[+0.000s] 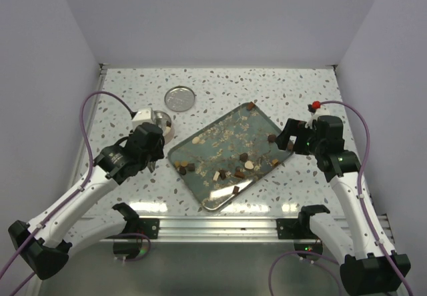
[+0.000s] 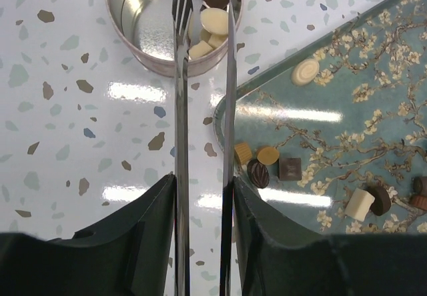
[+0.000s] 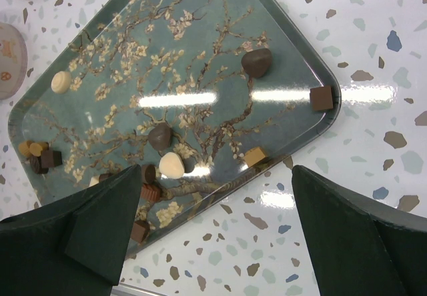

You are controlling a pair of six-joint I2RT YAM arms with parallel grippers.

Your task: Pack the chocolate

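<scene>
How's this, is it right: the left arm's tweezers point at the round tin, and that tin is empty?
No. The tin is not empty: the left wrist view shows cream pieces and a dark piece of chocolate inside it. The tweezers do point at the tin.

Glossy speckled tabletop (image 2: 67,143), shiny metal tin (image 2: 123,16) and tweezers (image 2: 180,143), glossy printed tray (image 2: 347,89), smooth, faintly shiny chocolate (image 3: 256,61).

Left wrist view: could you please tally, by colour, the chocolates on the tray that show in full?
Cream chocolates: 2
Tan chocolates: 2
Dark brown chocolates: 3
Total: 7
The cut-off pieces at the right edge are not counted.
</scene>
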